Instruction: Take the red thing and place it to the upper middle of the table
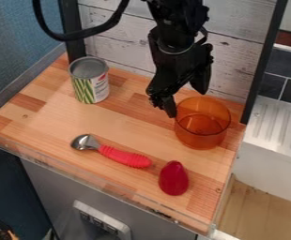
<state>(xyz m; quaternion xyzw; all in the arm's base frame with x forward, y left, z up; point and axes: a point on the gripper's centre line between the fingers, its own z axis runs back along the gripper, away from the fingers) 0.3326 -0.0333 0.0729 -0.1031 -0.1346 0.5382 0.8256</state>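
My gripper [186,99] hangs over the upper middle of the table, its fingers apart with nothing visible between them. A smooth dark red, egg-shaped thing [173,178] with a pointed top lies on the wooden table [130,121] near the front right, well below the gripper in the view. Left of it lies an ice-cream scoop [124,156], with a bumpy red handle and a metal head pointing left.
A transparent orange cup [202,126] stands right beside and partly below the gripper. At the upper left is an opened tin can [89,80]. White boards [234,61] close off the back, and a clear low rim [79,171] runs along the front.
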